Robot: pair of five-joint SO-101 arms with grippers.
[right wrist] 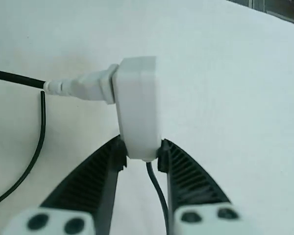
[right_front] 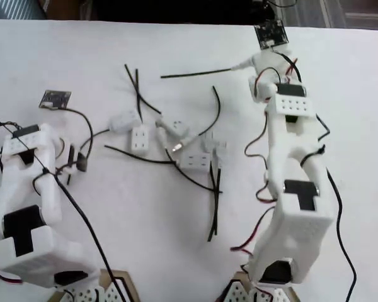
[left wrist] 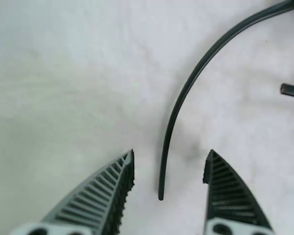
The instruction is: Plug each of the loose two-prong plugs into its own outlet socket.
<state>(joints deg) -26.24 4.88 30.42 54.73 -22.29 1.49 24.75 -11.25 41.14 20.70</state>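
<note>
1. My right fingers (right wrist: 118, 159) are pinched narrowly on the edge of a white outlet block (right wrist: 137, 105), at the far right of the bench (right_front: 151, 251). I judge that gripping the edge leaves the block's face free, so nothing of mine blocks the sockets.
2. That block is the one holder with something in it. A white plug (right wrist: 83, 88) sits against its face, and its dark lead runs off to the left. The prongs are hidden, so I take the plug to be seated but cannot confirm how deep.
3. My left fingers (left wrist: 127, 171) stand wide apart and hold nothing, low over the bench at the near left. The cut end of a black cord (left wrist: 179, 103) lies between them and touches neither. It seems to lead towards the left plug (right_front: 123, 119).
4. In the middle, the left socket (right_front: 140, 138) and the right socket (right_front: 194, 159) lie with their slotted faces up. As far as I can tell, nothing is in them. The middle plug (right_front: 173, 129) lies loose between them, with its prongs pointing to the near side.
5. My judgement is that one pairing is done and the rest wait. My left fingers should take a plug by its body, because the cord alone would give no control over the prongs.
</note>
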